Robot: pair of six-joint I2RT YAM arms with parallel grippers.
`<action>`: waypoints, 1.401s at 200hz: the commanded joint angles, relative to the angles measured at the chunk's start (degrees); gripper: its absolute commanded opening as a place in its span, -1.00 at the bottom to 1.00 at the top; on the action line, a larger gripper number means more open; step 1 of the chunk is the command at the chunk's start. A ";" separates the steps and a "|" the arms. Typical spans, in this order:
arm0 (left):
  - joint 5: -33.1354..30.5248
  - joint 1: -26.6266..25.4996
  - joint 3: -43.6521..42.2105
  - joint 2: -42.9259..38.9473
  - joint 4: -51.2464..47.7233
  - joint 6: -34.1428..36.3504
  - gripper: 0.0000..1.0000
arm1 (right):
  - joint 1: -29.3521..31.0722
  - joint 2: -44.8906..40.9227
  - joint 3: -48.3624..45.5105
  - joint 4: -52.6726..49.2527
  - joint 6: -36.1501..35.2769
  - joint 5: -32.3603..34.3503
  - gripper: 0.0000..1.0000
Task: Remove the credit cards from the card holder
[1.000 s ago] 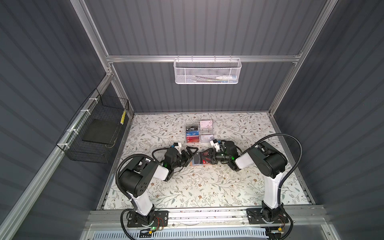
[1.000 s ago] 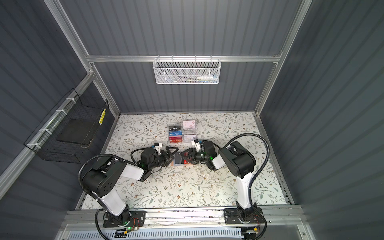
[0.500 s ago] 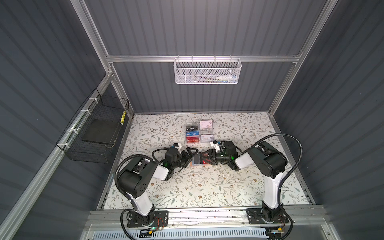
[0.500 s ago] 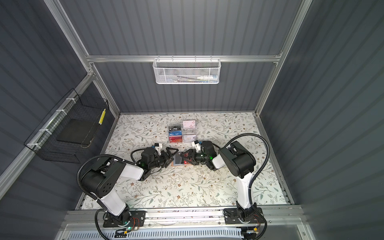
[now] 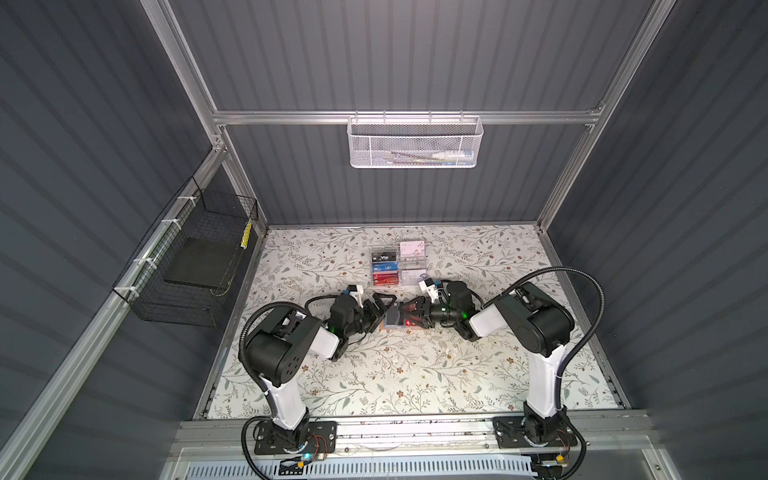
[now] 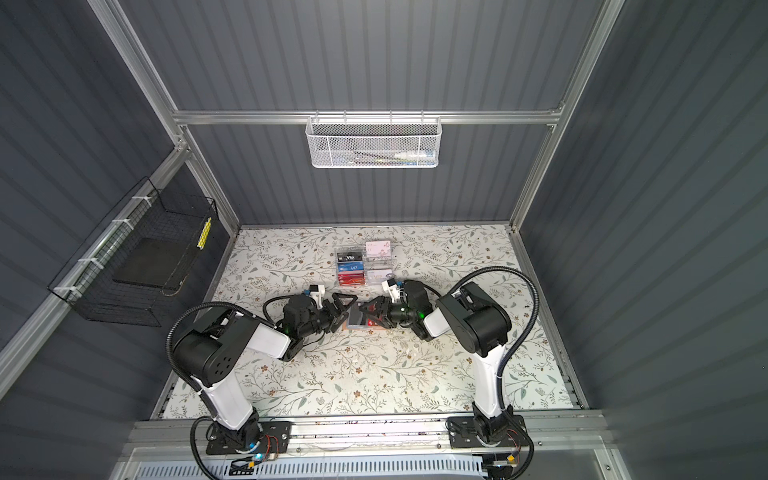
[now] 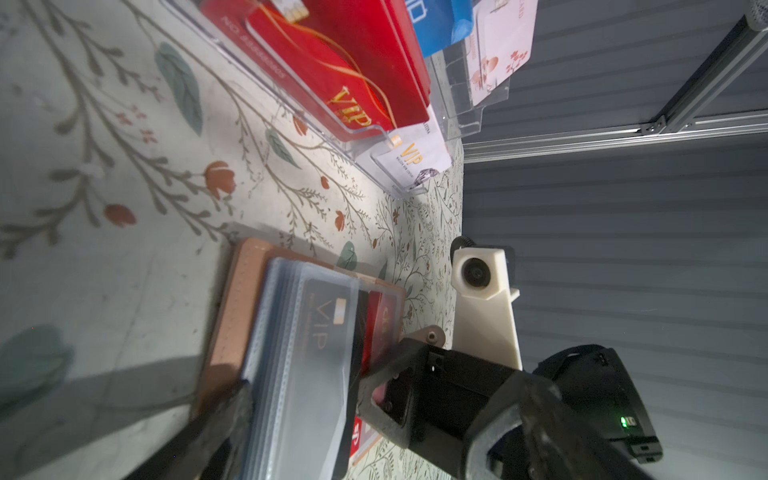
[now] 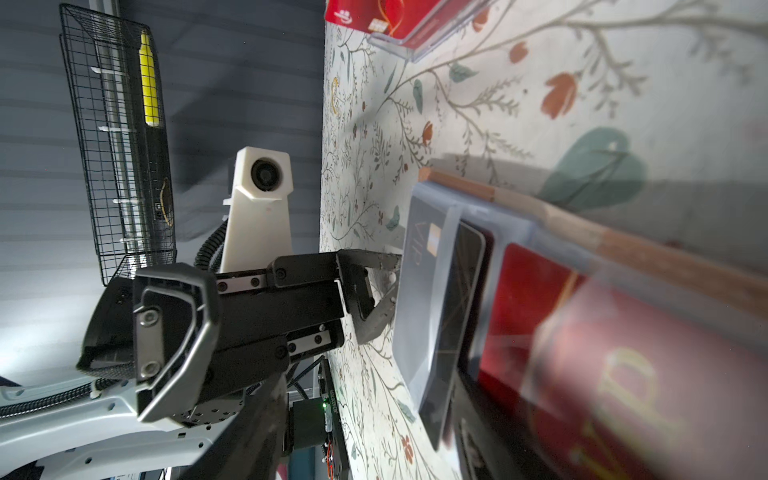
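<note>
Our right gripper [image 5: 409,314] is part open at the sleeves of the card holder [image 7: 226,328] lying open between both grippers. The left gripper [image 8: 388,286] is sitting spread wide at the holder's other edge. We're seeing a peach cover, cloudy sleeves and a black VIP card [image 7: 324,328] showing through.

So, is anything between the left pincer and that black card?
Yes: a cloudy plastic sleeve of the open wallet covers the black card. The open left pincer is at the sleeve's edge; nothing else visible lies between.
</note>
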 commanded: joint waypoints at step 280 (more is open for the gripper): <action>0.93 -0.07 -4.26 4.44 4.76 -3.82 1.00 | 1.68 1.01 1.85 -1.93 -2.46 -0.06 -0.80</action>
